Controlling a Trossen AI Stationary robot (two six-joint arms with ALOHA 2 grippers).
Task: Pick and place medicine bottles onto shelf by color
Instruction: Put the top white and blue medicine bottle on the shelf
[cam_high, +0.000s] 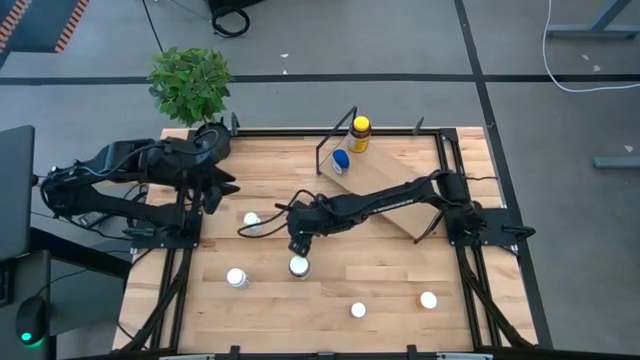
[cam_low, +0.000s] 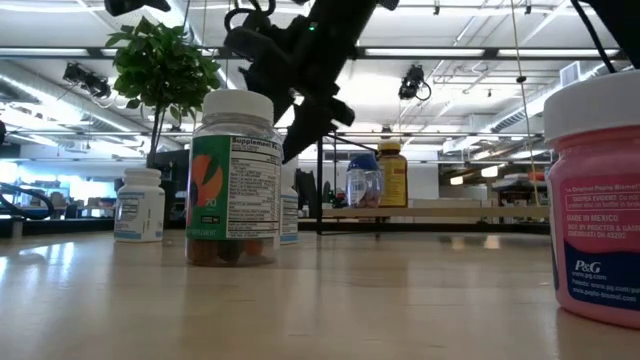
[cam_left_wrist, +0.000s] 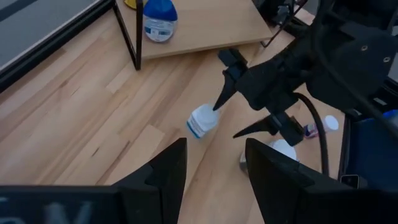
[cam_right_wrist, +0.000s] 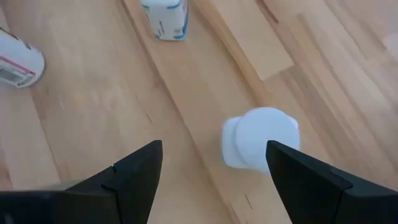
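My right gripper (cam_high: 298, 243) hangs open just above a white-capped medicine bottle (cam_high: 299, 266) that stands on the tabletop. In the right wrist view the bottle's cap (cam_right_wrist: 261, 138) shows just ahead of the open fingers (cam_right_wrist: 211, 180). The light-wood shelf (cam_high: 385, 175) stands at the far middle, with an amber yellow-capped bottle (cam_high: 360, 133) and a blue-capped bottle (cam_high: 341, 162) on it. My left gripper (cam_high: 218, 190) waits open at the table's left, clear of the bottles.
More white-capped bottles stand on the table: one between the arms (cam_high: 251, 220), one near left (cam_high: 236, 277), two near the front right (cam_high: 358, 310) (cam_high: 428, 299). A potted plant (cam_high: 190, 85) stands at the far left corner.
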